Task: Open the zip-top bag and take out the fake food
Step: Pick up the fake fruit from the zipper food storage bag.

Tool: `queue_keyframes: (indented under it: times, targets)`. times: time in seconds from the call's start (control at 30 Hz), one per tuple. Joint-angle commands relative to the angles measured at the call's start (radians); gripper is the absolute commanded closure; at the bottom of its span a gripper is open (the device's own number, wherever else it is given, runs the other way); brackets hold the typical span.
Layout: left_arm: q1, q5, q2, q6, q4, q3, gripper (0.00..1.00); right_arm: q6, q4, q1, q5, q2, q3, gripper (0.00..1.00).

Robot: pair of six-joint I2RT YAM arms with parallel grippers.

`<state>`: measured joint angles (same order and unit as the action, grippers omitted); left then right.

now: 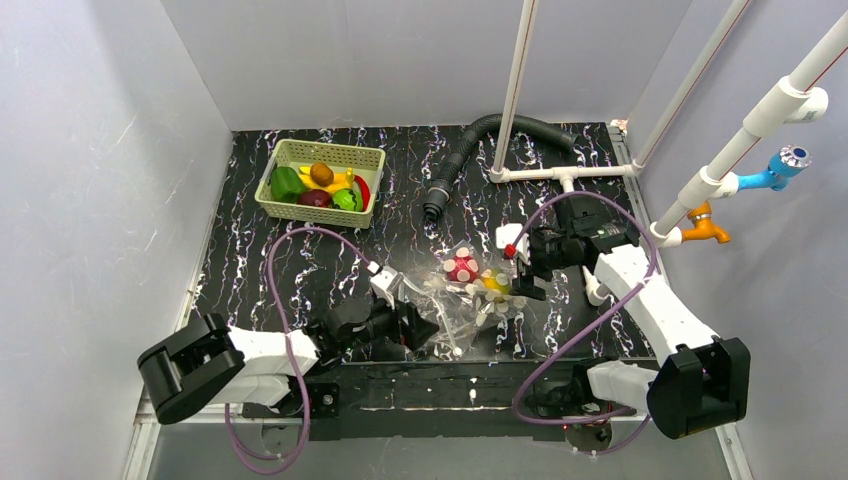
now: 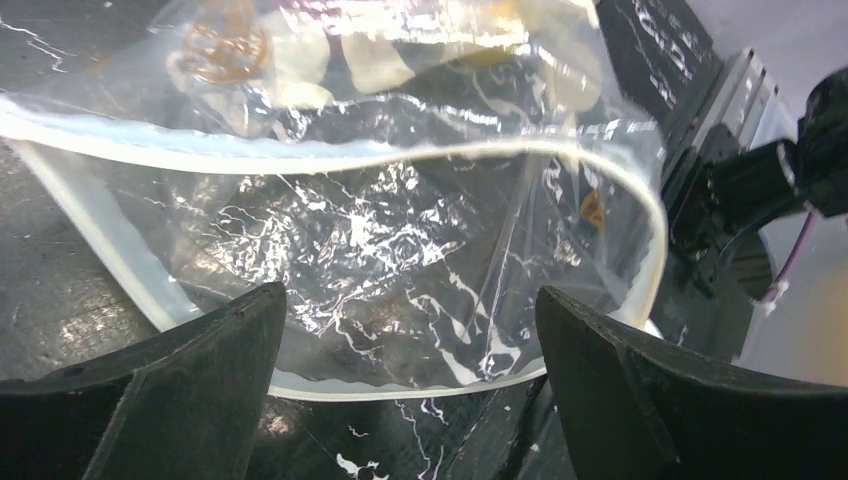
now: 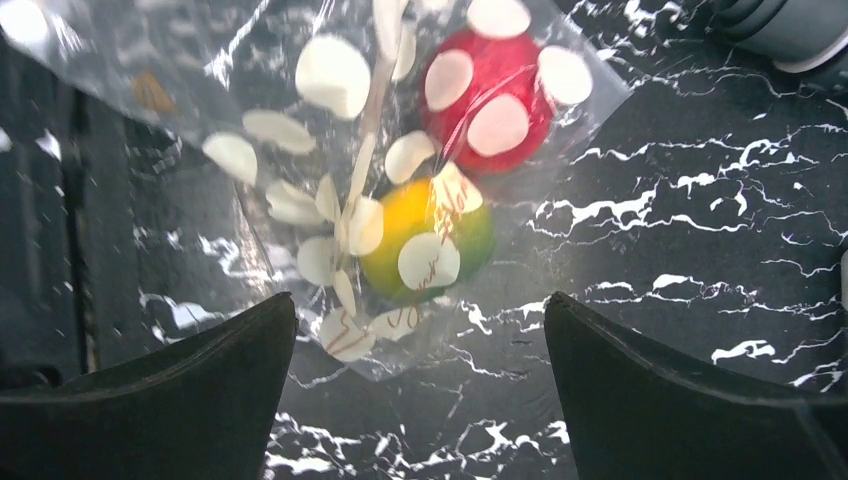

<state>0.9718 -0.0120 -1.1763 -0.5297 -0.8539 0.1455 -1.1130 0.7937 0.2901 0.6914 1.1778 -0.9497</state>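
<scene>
The zip-top bag [image 1: 468, 300] lies crumpled on the black marbled table between my two grippers. Inside it are two pieces of fake food, a red apple [image 3: 490, 95] and a yellow-green fruit [image 3: 425, 235]. In the left wrist view the bag's mouth [image 2: 380, 230] gapes, its white zip strip [image 2: 400, 160] curving across. My left gripper [image 2: 410, 310] is open at the mouth's near edge, holding nothing. My right gripper [image 3: 420, 310] is open just behind the bag's closed end, also holding nothing. From above, the left gripper [image 1: 418, 318] is at the bag's left and the right gripper [image 1: 522, 275] at its right.
A pale green lattice basket [image 1: 330, 150] at the back left holds several more fake food pieces. A black corrugated hose [image 1: 470, 150] curls at the back centre beside white pipes [image 1: 515, 90]. Blue and orange taps [image 1: 745, 195] hang on the right wall.
</scene>
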Motion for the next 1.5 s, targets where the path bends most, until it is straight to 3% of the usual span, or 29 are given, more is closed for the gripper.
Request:
queue_keyframes:
  times: [0.0, 0.4, 0.6, 0.83, 1.03, 1.13, 1.47]
  targets:
    - [0.004, -0.087, -0.068, 0.118, -0.155, -0.023, 0.09, -0.274, 0.023, 0.001, -0.1, 0.016, 0.026, 0.04]
    - [0.004, -0.167, -0.302, 0.106, -0.318, 0.06, 0.26, -0.323, -0.006, 0.035, -0.146, 0.213, 0.013, 0.26]
    - [0.004, -0.147, -0.338, 0.117, -0.318, 0.086, 0.28, -0.322, 0.0, 0.075, -0.156, 0.289, 0.018, 0.43]
    - [0.004, -0.136, -0.36, 0.15, -0.295, 0.122, 0.29, -0.303, 0.03, 0.123, -0.131, 0.339, 0.007, 0.71]
    - [0.004, -0.165, -0.403, 0.141, -0.319, 0.146, 0.29, -0.288, 0.077, 0.162, -0.009, 0.31, 0.017, 0.78]
    - [0.005, -0.183, -0.426, 0.122, -0.343, 0.157, 0.28, -0.259, 0.088, 0.191, 0.046, 0.308, 0.017, 0.87]
    - [0.005, -0.205, -0.438, 0.058, -0.403, 0.17, 0.22, -0.167, 0.127, 0.262, 0.072, 0.294, -0.02, 0.97]
